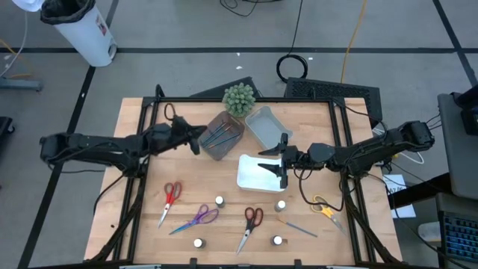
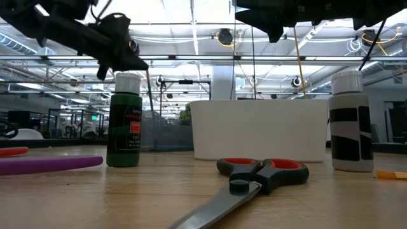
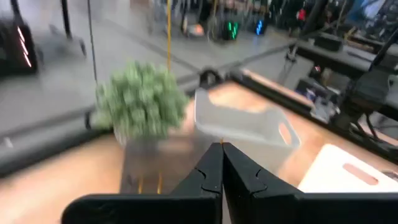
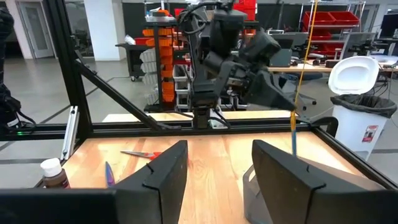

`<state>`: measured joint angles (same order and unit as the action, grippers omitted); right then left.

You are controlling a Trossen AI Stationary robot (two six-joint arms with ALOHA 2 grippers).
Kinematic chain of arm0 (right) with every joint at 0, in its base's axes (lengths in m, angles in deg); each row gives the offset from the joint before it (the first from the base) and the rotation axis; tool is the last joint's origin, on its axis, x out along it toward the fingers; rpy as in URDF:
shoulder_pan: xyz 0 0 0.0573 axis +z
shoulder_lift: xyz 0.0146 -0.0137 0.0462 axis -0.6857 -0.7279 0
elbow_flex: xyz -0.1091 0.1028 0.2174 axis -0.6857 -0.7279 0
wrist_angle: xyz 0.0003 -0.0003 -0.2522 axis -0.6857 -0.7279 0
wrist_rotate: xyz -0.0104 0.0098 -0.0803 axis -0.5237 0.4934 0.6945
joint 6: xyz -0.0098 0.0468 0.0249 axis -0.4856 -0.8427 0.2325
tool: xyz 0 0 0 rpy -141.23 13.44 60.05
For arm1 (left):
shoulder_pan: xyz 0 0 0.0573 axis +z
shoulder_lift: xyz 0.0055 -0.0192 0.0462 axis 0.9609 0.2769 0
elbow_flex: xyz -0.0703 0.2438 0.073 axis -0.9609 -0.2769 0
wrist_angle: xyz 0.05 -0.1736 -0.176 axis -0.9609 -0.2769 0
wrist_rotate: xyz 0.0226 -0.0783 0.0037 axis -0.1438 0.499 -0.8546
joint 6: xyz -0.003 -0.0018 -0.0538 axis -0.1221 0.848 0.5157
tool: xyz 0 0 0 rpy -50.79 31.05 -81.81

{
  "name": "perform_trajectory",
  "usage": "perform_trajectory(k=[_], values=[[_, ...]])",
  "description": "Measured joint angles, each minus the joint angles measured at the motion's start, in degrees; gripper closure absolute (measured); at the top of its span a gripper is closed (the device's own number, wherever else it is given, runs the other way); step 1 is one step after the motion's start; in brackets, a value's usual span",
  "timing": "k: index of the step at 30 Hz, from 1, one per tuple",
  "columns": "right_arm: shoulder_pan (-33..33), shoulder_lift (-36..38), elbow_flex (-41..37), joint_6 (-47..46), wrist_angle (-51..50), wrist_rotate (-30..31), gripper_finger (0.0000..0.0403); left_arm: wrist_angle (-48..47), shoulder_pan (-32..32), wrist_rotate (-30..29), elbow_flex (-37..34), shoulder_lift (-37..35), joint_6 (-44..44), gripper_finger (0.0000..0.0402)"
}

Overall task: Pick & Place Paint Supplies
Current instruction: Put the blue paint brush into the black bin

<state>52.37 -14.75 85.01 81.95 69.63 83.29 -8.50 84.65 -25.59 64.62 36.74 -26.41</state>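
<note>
from above, the left hand [image 1: 196,140] sits at the near edge of the brown tray [image 1: 222,137], which already has brushes lying in it, beside the green plant [image 1: 239,99]; the right hand [image 1: 279,159] hangs over the white tray [image 1: 258,172], with the pale blue-grey tray [image 1: 266,125] just behind. still loose on the tabletop [image 1: 149,127] are red scissors [image 1: 171,198], purple scissors [image 1: 196,219], another red pair [image 1: 250,224], yellow-handled scissors [image 1: 323,207], a brush [image 1: 297,226] and four white-capped bottles, one at [image 1: 219,201]. level with the tabletop, a green-labelled bottle [image 2: 124,121] and a black-and-white one [image 2: 350,122] stand upright either side of the white tray, scissors lying in front. the left wrist camera shows that hand's fingers [image 3: 208,176] pressed together with a thin brush between them. the right wrist camera shows its fingers [image 4: 165,171] parted around empty air, holding nothing. the bottles look light, rigid and smooth, likely best pinched across the body below the cap; the brush is thin and low, so a grip across mid-handle seems safest; scissors are stiff and flat, best taken at the pivot.
</note>
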Motion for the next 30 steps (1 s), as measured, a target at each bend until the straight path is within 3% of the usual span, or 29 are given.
perform_trajectory(k=[5, 14, 30], values=[[-0.07, 0.00, 0.00, 0.22, 0.04, 0.02, 0.0234, -3.12, 3.64, 7.47, 0.05, 0.65, 4.79, 0.0400], [-0.07, 0.00, 0.00, 0.22, -0.07, 0.02, 0.0234, -3.57, 4.43, 14.35, 0.09, 0.95, 7.27, 0.0399], [-0.09, 0.00, 0.00, 0.42, -0.13, 0.04, 0.0234, -4.96, 4.70, 13.87, 0.18, 1.31, 6.86, 0.0393]])
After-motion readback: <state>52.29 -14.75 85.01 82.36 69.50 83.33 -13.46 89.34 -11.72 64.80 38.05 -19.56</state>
